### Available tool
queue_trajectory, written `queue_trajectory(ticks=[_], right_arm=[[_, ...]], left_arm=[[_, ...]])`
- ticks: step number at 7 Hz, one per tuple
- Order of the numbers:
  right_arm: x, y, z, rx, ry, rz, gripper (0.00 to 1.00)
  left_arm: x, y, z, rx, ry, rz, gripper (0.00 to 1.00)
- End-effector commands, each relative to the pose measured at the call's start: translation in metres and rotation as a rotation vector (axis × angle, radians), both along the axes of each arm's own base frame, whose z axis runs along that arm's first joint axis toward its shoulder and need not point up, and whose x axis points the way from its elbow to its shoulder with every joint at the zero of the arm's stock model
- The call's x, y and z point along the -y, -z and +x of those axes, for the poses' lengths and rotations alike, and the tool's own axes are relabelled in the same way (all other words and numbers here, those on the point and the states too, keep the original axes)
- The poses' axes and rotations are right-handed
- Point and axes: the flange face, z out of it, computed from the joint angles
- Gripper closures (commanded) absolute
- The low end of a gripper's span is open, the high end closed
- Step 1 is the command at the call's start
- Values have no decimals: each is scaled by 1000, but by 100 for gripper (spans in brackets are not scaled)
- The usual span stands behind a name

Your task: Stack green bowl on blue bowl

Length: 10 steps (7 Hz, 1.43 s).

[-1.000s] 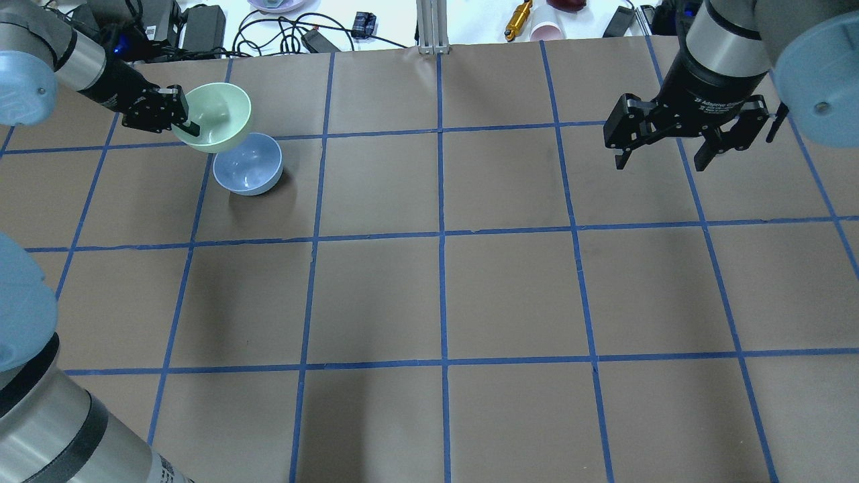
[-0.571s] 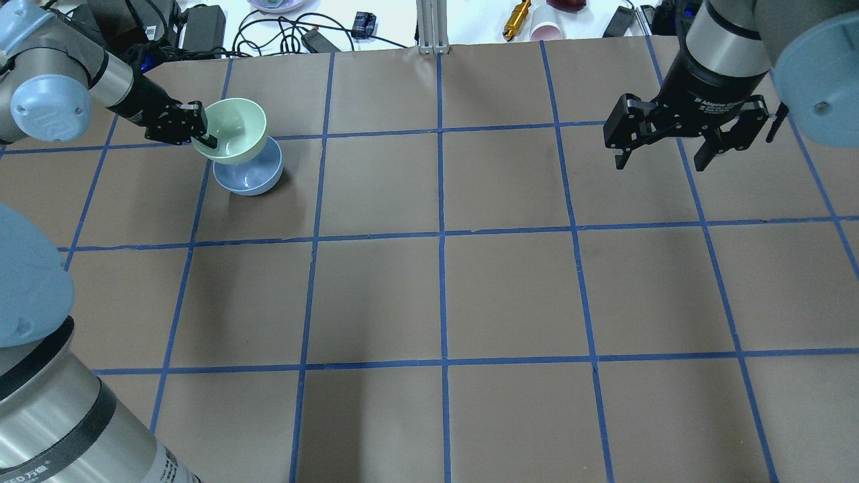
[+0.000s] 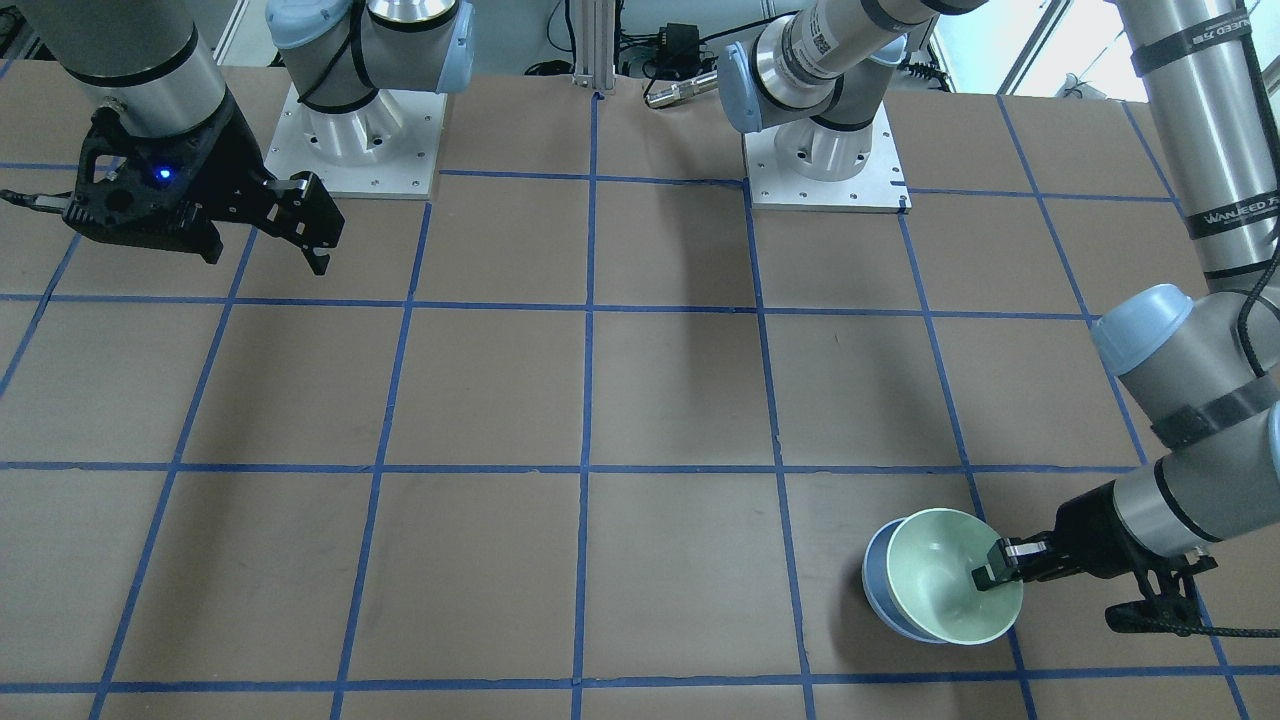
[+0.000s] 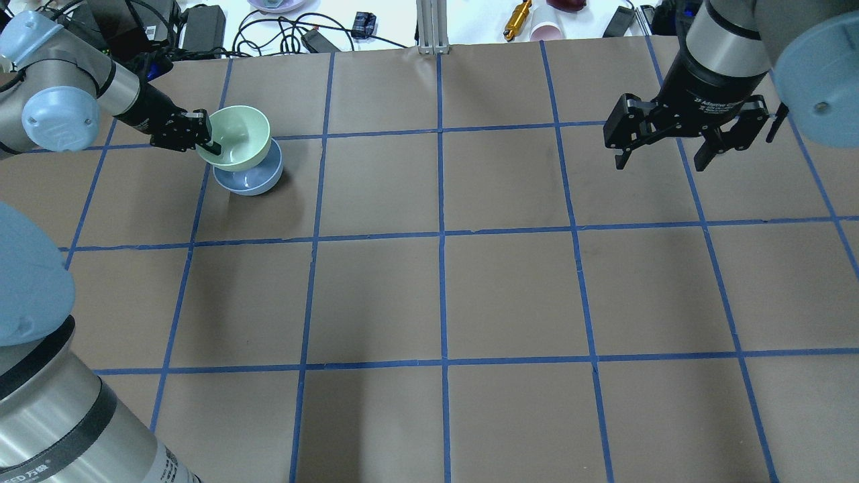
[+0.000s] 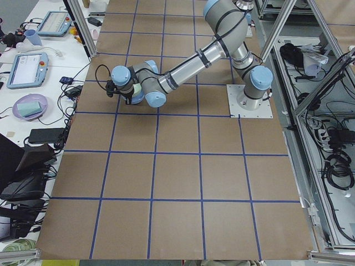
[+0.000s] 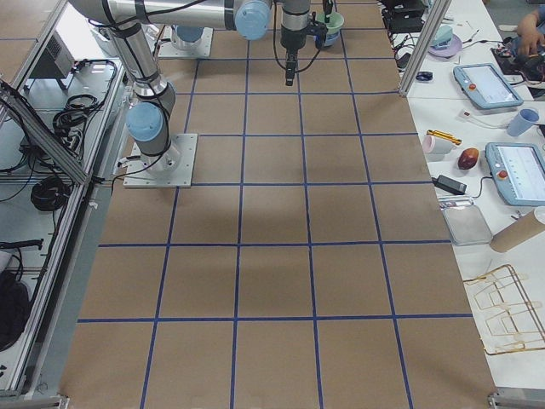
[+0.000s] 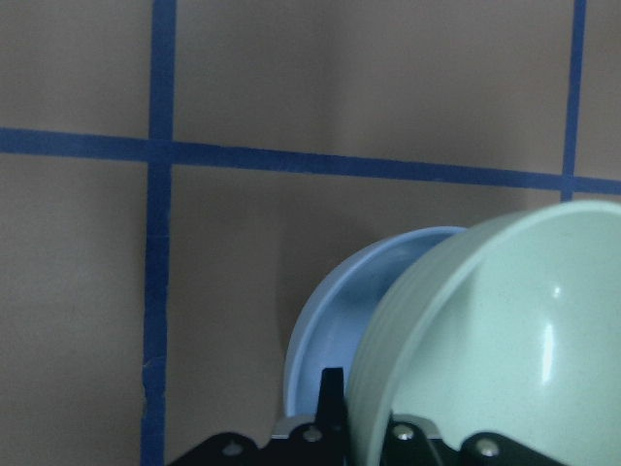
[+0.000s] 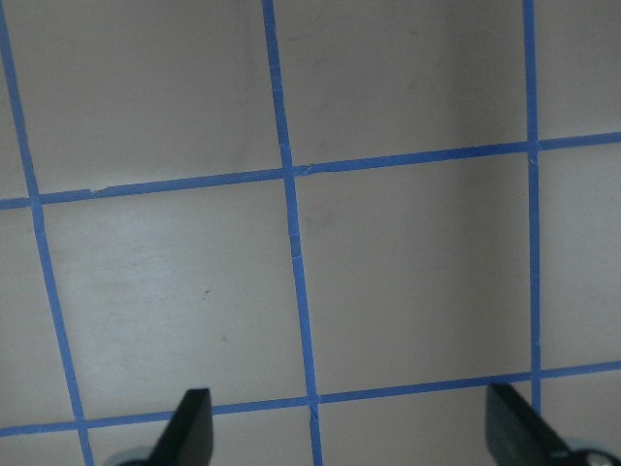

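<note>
While the left gripper (image 4: 209, 142) clamps the near-left rim of the green bowl (image 4: 238, 133), one finger inside the bowl and one outside, that bowl hangs tilted over the blue bowl (image 4: 251, 180), close to the worktop's far left corner. Blue bowl sits upright on the brown table (image 4: 376, 295), just right of a blue tape line (image 4: 194, 215). Green bowl covers the far part of the blue one in the overhead view, so only the near crescent of blue interior shows. Front-facing view: green bowl (image 3: 945, 590) leans with its opening toward the camera and hides most of the blue bowl (image 3: 873, 590), left gripper (image 3: 990, 572) comes in low from the right edge of the picture with its arm nearly level. Left wrist view: green bowl (image 7: 485, 349) fills the lower right, its wall in front of the blue bowl (image 7: 335, 340); cannot tell if the two bowls touch. Right gripper (image 4: 661, 163) is well apart from the bowls, above the far right part of the worktop, pointing down, jaws spread wide. Right wrist view shows both fingertips (image 8: 189, 427) at the bottom corners with only table and tape grid between them. Front-facing view has the right gripper (image 3: 265, 250) raised off the surface.
</note>
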Motion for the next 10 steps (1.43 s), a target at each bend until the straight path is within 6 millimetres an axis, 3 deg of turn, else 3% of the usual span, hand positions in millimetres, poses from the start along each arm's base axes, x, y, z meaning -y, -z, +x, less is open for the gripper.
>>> queue_trajectory(ticks=[1, 2, 4, 6, 8, 10], right_arm=[[0, 0, 0, 0, 0, 0, 0], [0, 0, 0, 0, 0, 0, 0], [0, 0, 0, 0, 0, 0, 0], [0, 1, 0, 0, 0, 2, 0], [0, 0, 0, 0, 0, 0, 0], [0, 0, 0, 0, 0, 0, 0]], left_arm=[[0, 0, -1, -1, -8, 2, 32], [-2, -9, -2, 0, -11, 0, 0], [-3, -23, -7, 5, -11, -12, 0], [-15, -61, -17, 56, 5, 8, 0], [-29, -109, -72, 181, 43, 28, 0], [-58, -161, -122, 176, 1, 63, 0]])
